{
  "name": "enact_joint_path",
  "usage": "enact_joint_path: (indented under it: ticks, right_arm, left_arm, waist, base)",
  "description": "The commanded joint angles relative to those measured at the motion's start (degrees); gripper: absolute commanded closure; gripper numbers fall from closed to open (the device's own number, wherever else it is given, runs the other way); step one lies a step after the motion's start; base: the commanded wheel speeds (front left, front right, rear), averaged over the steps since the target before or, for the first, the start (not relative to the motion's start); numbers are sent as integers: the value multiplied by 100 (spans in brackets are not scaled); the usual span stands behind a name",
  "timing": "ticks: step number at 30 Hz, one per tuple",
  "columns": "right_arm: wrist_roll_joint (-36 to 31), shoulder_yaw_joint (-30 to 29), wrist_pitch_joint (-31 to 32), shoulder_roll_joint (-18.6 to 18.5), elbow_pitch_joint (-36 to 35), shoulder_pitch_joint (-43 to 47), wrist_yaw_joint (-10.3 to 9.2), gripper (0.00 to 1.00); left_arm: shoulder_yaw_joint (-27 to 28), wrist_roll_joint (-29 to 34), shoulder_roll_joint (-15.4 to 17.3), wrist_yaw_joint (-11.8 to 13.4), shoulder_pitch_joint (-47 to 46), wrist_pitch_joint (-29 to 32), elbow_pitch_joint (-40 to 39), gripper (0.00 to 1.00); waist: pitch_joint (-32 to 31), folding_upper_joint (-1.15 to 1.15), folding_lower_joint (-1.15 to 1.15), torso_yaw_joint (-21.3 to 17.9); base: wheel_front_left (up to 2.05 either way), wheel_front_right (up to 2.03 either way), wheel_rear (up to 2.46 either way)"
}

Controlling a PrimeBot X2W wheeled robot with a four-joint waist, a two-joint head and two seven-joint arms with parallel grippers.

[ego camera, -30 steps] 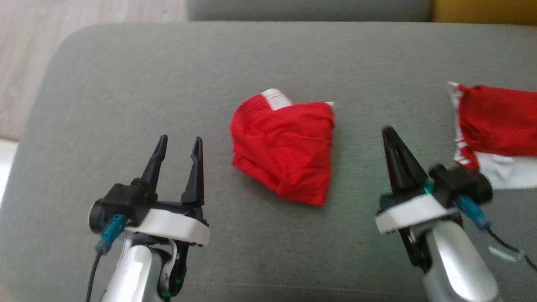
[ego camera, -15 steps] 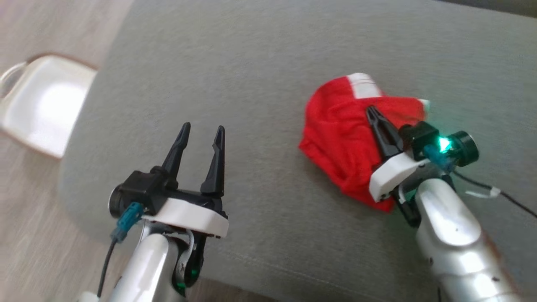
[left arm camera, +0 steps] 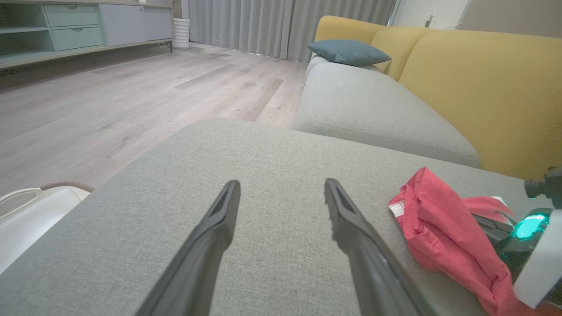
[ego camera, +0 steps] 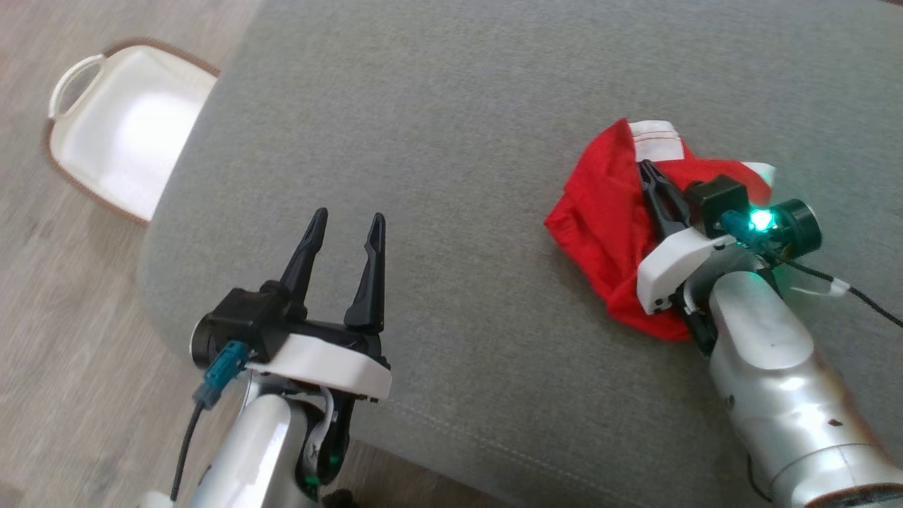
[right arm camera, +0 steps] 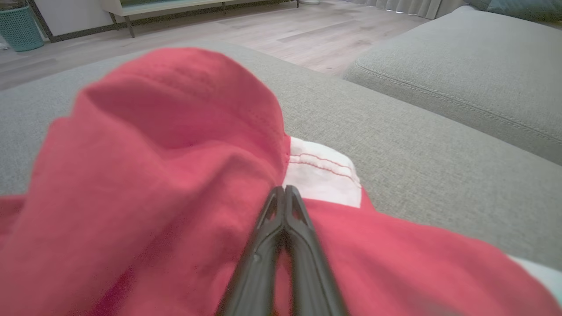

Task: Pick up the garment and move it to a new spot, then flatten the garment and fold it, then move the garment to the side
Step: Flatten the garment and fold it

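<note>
The garment [ego camera: 603, 212] is red cloth with a white band, crumpled on the grey seat cushion [ego camera: 458, 106]. My right gripper [ego camera: 645, 168] lies over its top, shut, with the tips by the white band. In the right wrist view the shut right gripper [right arm camera: 284, 188] rests on the garment [right arm camera: 153, 175], where a tall red fold rises at the left; no cloth shows between the fingers. My left gripper [ego camera: 350, 215] hovers open over bare cushion, well left of the garment. In the left wrist view the left gripper [left arm camera: 282, 184] is empty and the garment [left arm camera: 439, 228] lies at the right.
A white basket [ego camera: 70, 77] stands on the wooden floor past the cushion's left edge. Behind the cushion are a second grey seat [left arm camera: 373, 105], a yellow backrest [left arm camera: 483, 87] and a blue pillow [left arm camera: 347, 52]. A teal bin [right arm camera: 15, 26] stands far off.
The head camera has swung left, bringing the basket into view. My shut right gripper has moved from beside the garment onto it. The left gripper has stayed open.
</note>
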Motion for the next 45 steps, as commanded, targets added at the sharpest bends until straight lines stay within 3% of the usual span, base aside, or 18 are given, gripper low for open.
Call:
enact_joint_path:
  ticks: [1,6,19,24,32,33,34,35,45]
  right_arm:
    - [-5,100,-32,121,66,107,37,100]
    - [183,139,-83,179,-197,73,37,100]
    - [986,360,-90,217,-2172,1010,37,100]
    - [1040,122,-90,219,-2771,1566,37,100]
    - [1142,-256,-90,219,-3393,2316,37,100]
    - [1137,-312,-90,220,-3464,2381,37,69]
    - [1127,-362,-90,220,-3539,2444,37,10]
    - [1154,-398,-90,220,-3600,2509,37,0]
    - [1203,-447,-91,220,-3780,2844,37,0]
  left_arm:
    - [171,46,43,21,-232,-70,-199,0]
    - [237,118,43,-13,-233,-70,-187,0]
    - [687,392,43,-161,-33,-70,-248,0]
    - [953,472,43,-199,63,-70,-301,0]
    - [1288,528,43,-257,240,-70,-276,0]
    - [1310,549,43,-277,272,-70,-253,0]
    - [1327,567,43,-296,304,-70,-230,0]
    - [1339,583,43,-314,336,-70,-199,0]
    - [1470,613,43,-367,469,-70,-62,0]
  waist:
    - [-57,0,0,-127]
    - [-230,0,0,-393]
    - [-1101,0,0,-1605]
    - [-1268,0,0,-2103]
    - [-1366,0,0,-2519]
    - [-1376,0,0,-2547]
    - [-1384,0,0,-2572]
    - [-1390,0,0,-2594]
    - [-1389,0,0,-2724]
  base:
    - [0,0,0]
    - [0,0,0]
    - [0,0,0]
    - [0,0,0]
    - [0,0,0]
    - [0,0,0]
    - [0,0,0]
    - [0,0,0]
    - [0,0,0]
